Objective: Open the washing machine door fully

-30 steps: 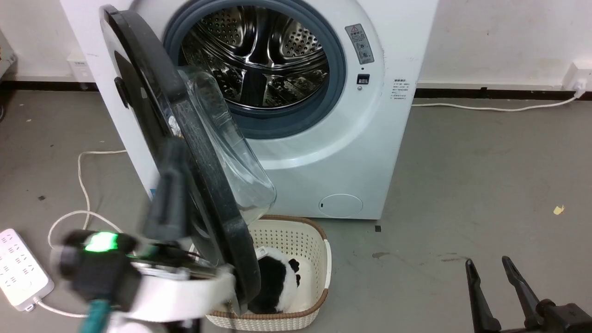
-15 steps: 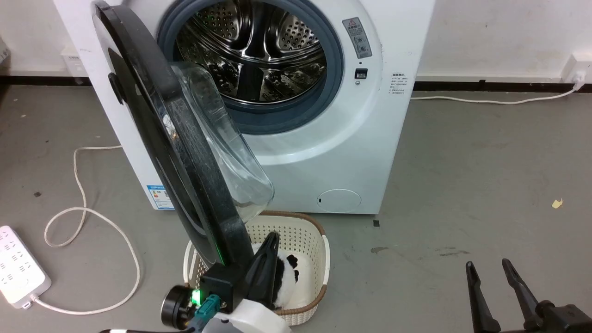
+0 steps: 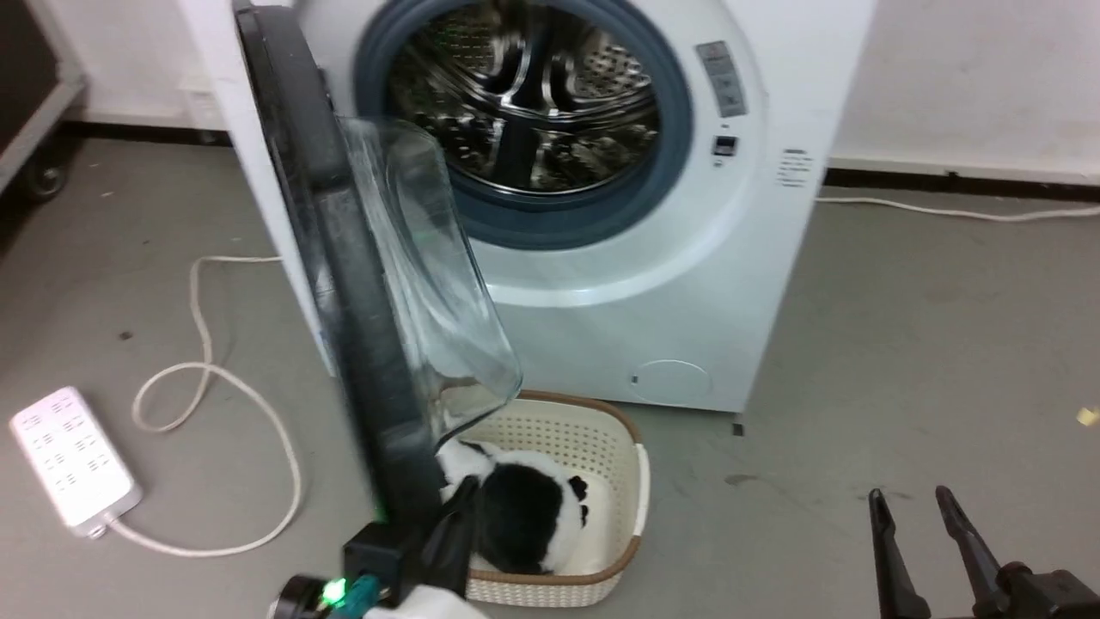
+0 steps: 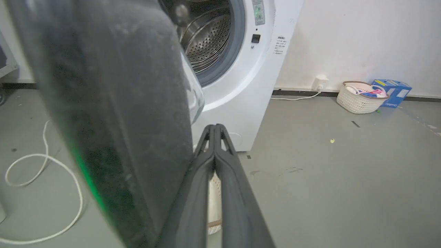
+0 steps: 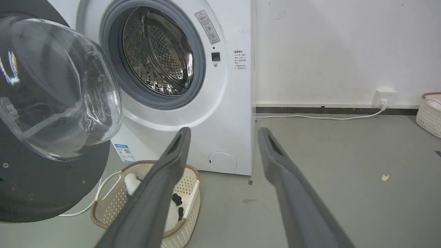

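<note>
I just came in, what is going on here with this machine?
A robot is opening a washing machine. Its door stands swung far out, the drum exposed. The left pincer, shut, sits beside the door's lower rim; contact is unclear. The right pincer is open and idle above the floor. A basket holding a plush toy lies under the door.

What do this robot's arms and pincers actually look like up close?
Each gripper has two long, slim, dark grey fingers that taper to a point, with a slot-like opening near the tip: see the left gripper and the right gripper. The left wrist carries a black block with a glowing green light and a teal connector, joined to a white forearm shell.
</note>
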### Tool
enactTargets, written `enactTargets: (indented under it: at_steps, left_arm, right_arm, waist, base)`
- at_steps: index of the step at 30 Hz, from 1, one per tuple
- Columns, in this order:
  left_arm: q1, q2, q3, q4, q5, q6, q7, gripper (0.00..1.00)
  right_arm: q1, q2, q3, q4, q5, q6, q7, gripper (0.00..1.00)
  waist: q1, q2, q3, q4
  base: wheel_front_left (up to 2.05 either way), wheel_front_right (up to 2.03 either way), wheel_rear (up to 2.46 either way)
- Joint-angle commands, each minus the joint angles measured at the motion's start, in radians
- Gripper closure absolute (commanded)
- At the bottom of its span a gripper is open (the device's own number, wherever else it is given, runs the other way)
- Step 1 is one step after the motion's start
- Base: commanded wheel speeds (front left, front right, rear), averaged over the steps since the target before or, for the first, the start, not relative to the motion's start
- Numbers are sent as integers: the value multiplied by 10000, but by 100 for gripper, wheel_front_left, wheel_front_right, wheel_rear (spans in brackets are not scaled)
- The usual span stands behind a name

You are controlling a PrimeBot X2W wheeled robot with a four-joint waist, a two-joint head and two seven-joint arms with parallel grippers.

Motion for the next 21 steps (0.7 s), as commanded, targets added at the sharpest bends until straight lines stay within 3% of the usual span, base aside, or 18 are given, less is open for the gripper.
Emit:
enactTargets:
  at_steps: [1, 14, 21]
  left_arm:
    - [165, 252, 269, 48, -52, 180, -67, 100]
    - [133, 1420, 1984, -201, -677, 607, -10, 100]
    - [-759, 2333, 2829, 172, -1037, 456, 334, 100]
  right_arm:
    - [-26, 39, 28, 37, 77, 10, -55, 0]
    - [-2, 39, 333, 96, 59, 10, 20, 0]
    - [-295, 39, 431, -150, -158, 10, 226, 0]
  waist:
    - [0, -1, -52, 265]
    - [0, -1, 203, 1582]
    - [0, -1, 1001, 1878]
  base:
    - [0, 0, 0]
    - [0, 0, 0]
    - [0, 0, 0]
